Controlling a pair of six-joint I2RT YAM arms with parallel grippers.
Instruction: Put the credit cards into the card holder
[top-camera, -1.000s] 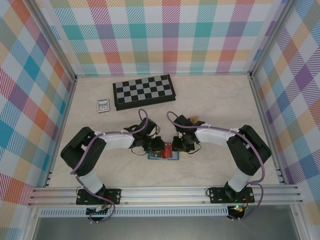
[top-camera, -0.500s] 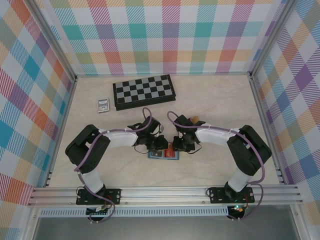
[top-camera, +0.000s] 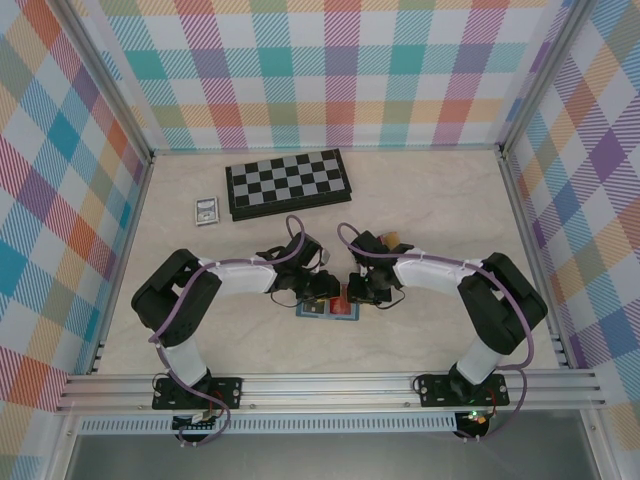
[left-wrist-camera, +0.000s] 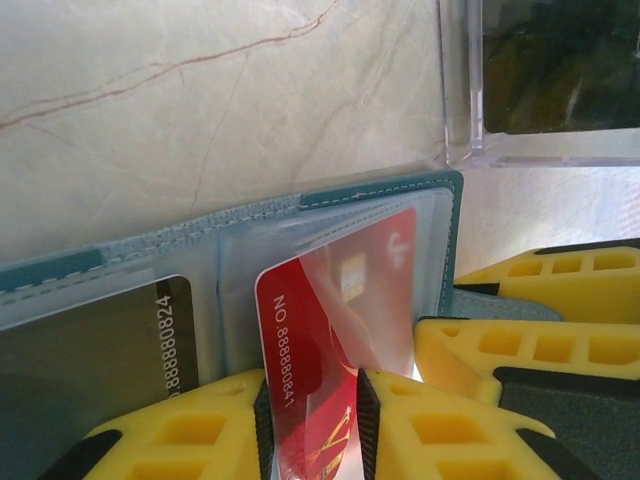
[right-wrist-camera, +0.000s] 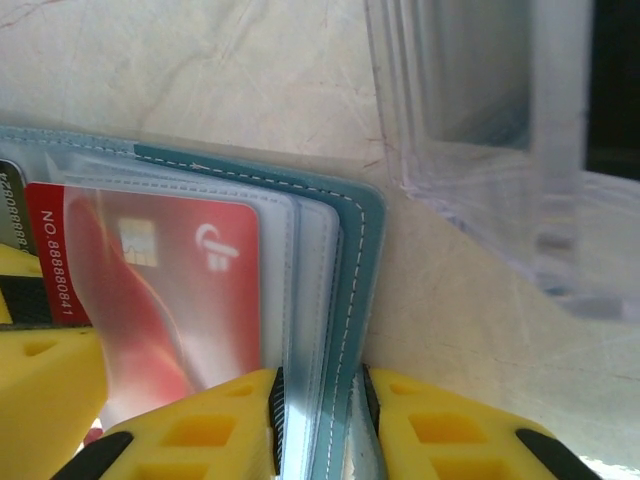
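After the left gripper (left-wrist-camera: 315, 435) pinches the red card (left-wrist-camera: 330, 300), slide it straight in while the right gripper (right-wrist-camera: 320, 430) clamps the holder (right-wrist-camera: 362, 250).

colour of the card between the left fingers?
Red card, white numbering; clearest in the left wrist view.

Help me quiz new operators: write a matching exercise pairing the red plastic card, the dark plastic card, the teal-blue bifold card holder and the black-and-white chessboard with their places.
Things
1. red plastic card
2. dark plastic card
3. teal-blue bifold card holder
4. black-and-white chessboard
Places
A. far side of the table
B. edge between the fingers of the right end effector
C. in a clear sleeve, across the fold from the other card
D. partly under a clear sleeve, between the fingers of the left end effector
Pairs: 1-D, 2-C, 3-B, 4-A
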